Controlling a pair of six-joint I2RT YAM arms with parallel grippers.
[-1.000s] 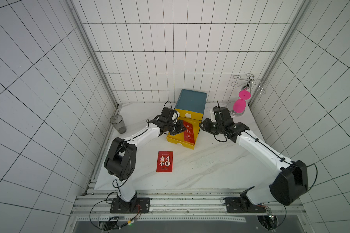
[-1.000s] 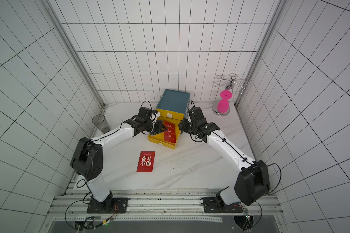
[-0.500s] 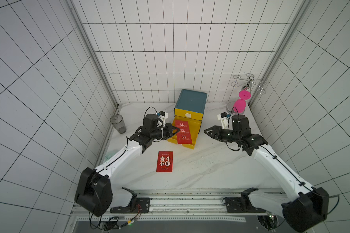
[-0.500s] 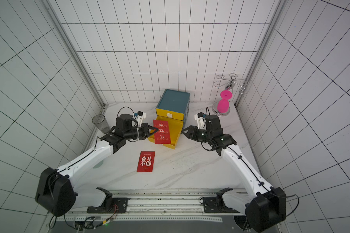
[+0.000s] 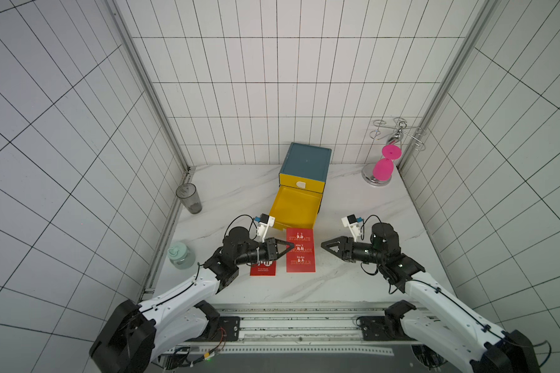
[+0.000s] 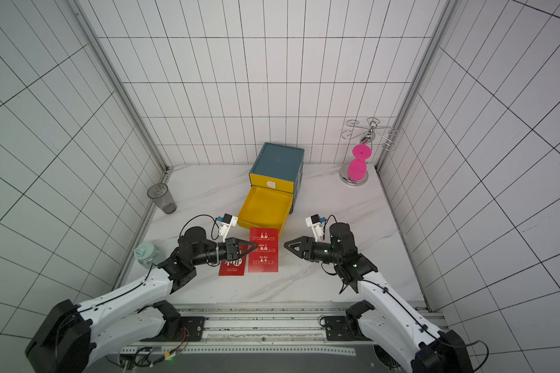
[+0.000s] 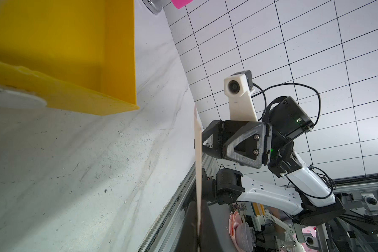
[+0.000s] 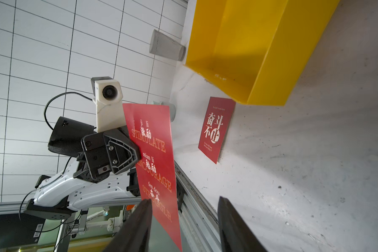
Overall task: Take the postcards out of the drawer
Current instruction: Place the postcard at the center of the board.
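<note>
Left claw pinches a red postcard aloft before the empty yellow drawer; a second postcard lies on the tabletop. Right claw spread, empty. Likely next: pass the card to the right claw.

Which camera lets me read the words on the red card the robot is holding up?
The right wrist view: the held postcard is big, its print facing the camera and readable. Both top views show its printed face too, but small. The left wrist view shows only its thin edge.
</note>
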